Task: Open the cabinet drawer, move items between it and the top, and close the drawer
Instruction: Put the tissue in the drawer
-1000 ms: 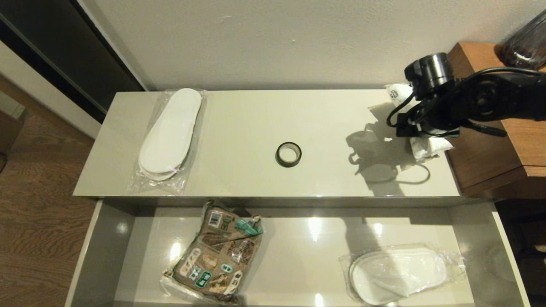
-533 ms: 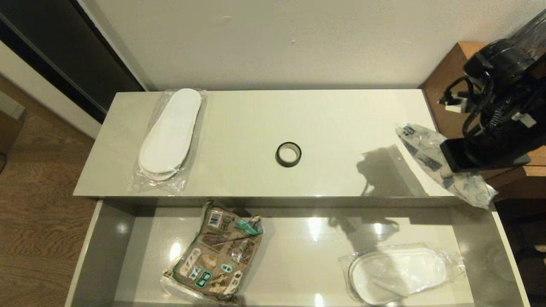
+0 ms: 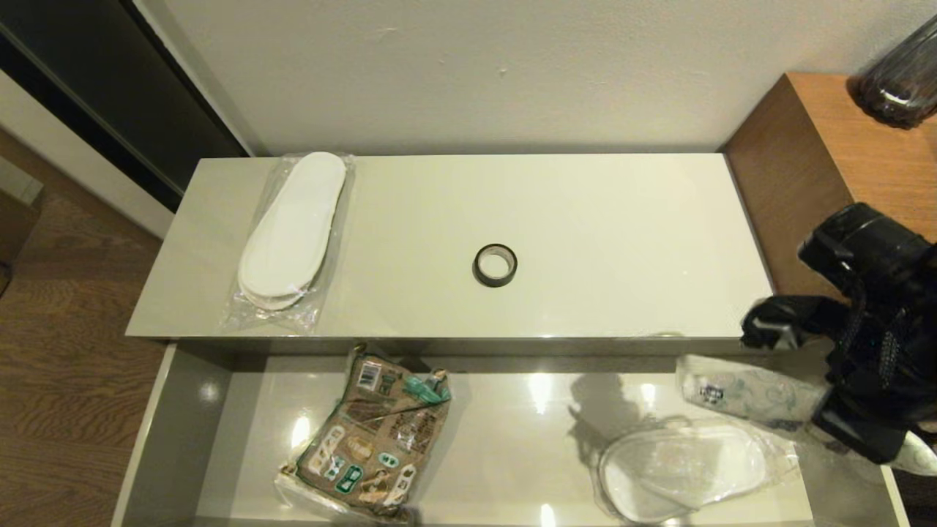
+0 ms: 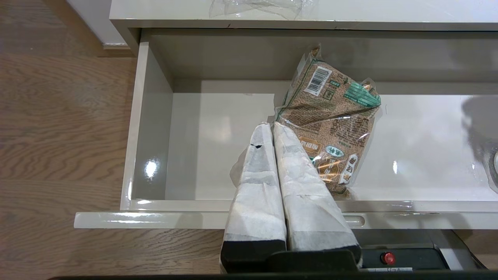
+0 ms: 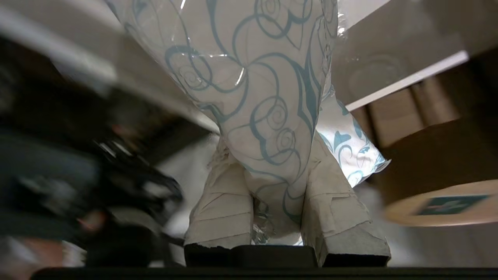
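Note:
The cabinet drawer [image 3: 183,439] stands pulled out below the top [image 3: 622,241]. My right gripper [image 5: 272,151] is shut on the white tissue pack [image 3: 747,395] with its blue swirl print, holding it over the drawer's right end, just above bagged white slippers [image 3: 681,468] lying inside. A second bag of slippers [image 3: 293,227] lies at the top's left end. The black tape roll [image 3: 495,264] sits at the top's middle. My left gripper [image 4: 271,126] is shut and empty above the drawer's front edge [image 4: 175,219], beside the snack bag; it is out of the head view.
A brown printed snack bag [image 3: 373,439] lies in the drawer left of centre. Brown wooden furniture [image 3: 827,146] with a dark glass vessel [image 3: 900,80] stands right of the top. The wall runs close behind. Wooden floor [image 3: 66,351] lies to the left.
My right arm has lifted the tissue pack off the top's right end and swung it forward, to over the drawer's right end. Nothing else has moved.

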`<state>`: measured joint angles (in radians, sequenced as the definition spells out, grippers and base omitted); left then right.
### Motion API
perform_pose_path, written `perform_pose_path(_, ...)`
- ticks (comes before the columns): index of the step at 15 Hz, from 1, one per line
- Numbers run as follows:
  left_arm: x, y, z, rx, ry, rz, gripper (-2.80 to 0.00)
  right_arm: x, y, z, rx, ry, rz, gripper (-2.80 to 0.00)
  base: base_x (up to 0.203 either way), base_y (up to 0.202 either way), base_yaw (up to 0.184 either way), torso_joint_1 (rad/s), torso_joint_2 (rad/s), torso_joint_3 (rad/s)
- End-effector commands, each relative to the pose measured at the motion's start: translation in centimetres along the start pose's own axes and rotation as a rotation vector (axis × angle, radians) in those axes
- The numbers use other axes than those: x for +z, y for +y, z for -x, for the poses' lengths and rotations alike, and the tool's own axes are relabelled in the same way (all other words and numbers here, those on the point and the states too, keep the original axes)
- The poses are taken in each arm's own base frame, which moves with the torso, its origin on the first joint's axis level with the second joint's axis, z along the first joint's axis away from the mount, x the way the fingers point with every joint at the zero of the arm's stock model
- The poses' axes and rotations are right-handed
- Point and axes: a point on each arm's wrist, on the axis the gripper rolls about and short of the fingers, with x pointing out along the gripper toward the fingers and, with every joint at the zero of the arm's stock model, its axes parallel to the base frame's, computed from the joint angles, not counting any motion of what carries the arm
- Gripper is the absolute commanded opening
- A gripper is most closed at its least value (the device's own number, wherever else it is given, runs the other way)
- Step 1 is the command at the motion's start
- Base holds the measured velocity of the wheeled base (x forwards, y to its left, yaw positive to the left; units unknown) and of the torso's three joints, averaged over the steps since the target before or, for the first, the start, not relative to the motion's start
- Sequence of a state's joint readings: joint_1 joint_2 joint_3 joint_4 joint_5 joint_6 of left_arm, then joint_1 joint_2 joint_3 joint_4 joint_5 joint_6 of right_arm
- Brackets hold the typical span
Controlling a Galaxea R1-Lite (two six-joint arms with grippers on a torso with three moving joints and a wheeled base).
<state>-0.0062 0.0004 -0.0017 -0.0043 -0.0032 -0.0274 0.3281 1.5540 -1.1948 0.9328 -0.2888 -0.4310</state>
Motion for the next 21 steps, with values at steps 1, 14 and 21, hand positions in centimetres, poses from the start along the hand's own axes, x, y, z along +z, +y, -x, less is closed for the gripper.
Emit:
perform_pose_path(1,0.0,0.0,0.0,0.0,0.001,0.002,-2.8,-0.2,2.2,-1.7,0.023,0.069,0.133,-2.8,0.0,0.0,0.0,0.0,0.0,0.0)
perform_pose_path(14,0.0,0.0,0.0,0.0,0.001,0.0,-2.8,5.5,5.9,-15.3,-0.038,-0.118,-0.113,-2.8,0.0,0.0,0.0,0.0,0.0,0.0)
perform_pose_path(21,0.0,0.0,0.0,0.0,0.001,0.001,-2.8,5.3,8.4,-18.4,-0.105,-0.202,-0.205,-2.8,0.0,0.0,0.0,0.0,0.0,0.0)
